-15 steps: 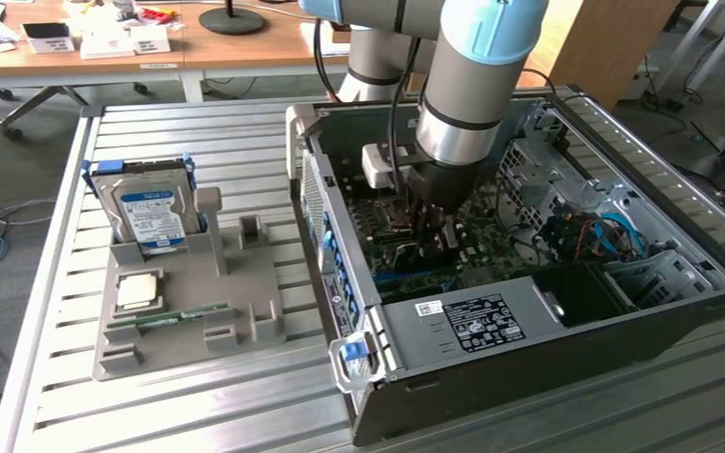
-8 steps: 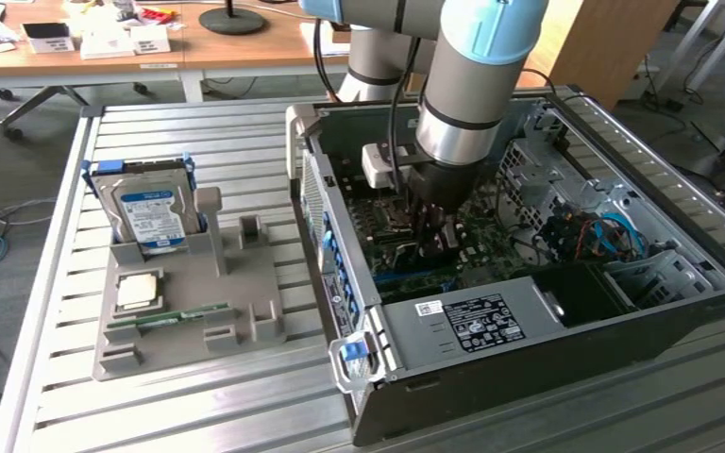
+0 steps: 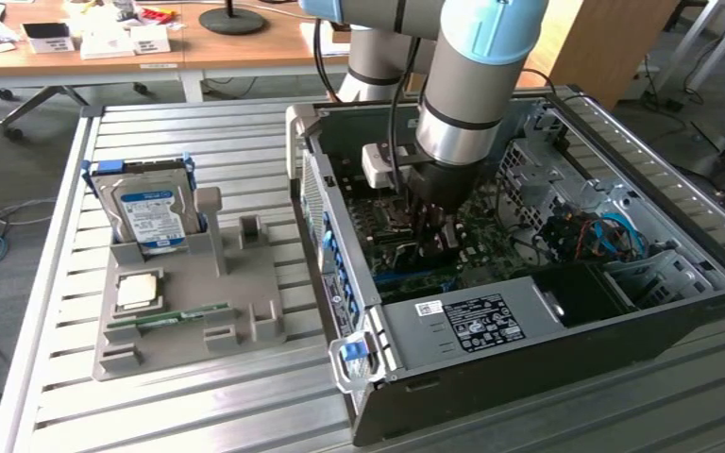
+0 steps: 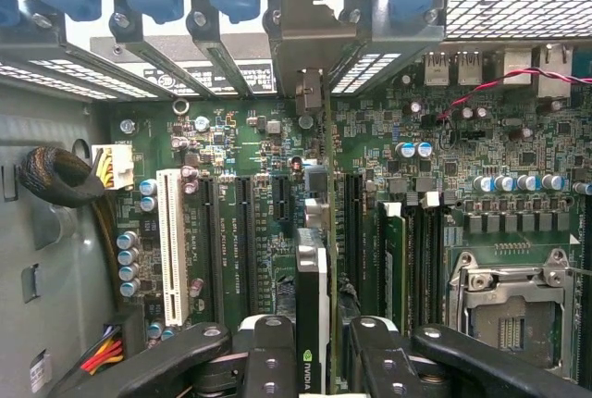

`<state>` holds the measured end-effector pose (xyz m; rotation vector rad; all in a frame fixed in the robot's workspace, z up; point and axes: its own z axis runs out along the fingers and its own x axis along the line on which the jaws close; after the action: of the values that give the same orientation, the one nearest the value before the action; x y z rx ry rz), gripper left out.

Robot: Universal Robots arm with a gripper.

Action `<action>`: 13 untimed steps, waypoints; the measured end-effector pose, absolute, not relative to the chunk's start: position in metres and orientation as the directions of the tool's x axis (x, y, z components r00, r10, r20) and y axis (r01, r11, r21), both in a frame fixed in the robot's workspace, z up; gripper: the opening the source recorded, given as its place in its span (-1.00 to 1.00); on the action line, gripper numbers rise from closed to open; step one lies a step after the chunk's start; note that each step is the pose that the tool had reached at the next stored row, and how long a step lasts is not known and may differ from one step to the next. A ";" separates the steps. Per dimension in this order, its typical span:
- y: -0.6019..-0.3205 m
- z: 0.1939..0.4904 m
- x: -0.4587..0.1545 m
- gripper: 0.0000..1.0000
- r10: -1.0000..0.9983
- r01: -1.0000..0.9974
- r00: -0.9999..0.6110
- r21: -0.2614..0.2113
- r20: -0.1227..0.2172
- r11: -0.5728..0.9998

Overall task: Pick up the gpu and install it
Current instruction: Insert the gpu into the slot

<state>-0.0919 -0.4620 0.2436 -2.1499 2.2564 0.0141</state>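
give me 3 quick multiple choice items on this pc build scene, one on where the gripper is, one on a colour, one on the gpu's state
1. Where is the gripper?
A. inside the open computer case
B. over the grey parts tray
C. above the wooden desk

2. What colour is the hard drive's label?
A. red
B. blue
C. yellow

3. How is the gpu?
A. lying on the tray
B. held on edge between the fingers over the motherboard
C. leaning against the hard drive

Answers: 1 A, the arm reaches down into the case; 2 B, blue sticker on the upright drive; 3 B, the wrist view shows the card clamped.
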 end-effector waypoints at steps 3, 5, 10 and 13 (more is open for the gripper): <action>-0.462 0.243 -0.092 -0.44 -0.998 -0.999 -0.049 -0.011 -0.025 0.049; -0.462 0.244 -0.092 -0.19 -0.999 -0.999 -0.048 -0.011 -0.024 0.048; -0.462 0.248 -0.092 -0.19 -0.999 -0.999 -0.048 -0.011 -0.024 0.049; -0.462 0.250 -0.092 -0.19 -0.999 -0.999 -0.048 -0.011 -0.024 0.049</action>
<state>-0.0919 -0.4619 0.2498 -2.1497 2.2563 0.0142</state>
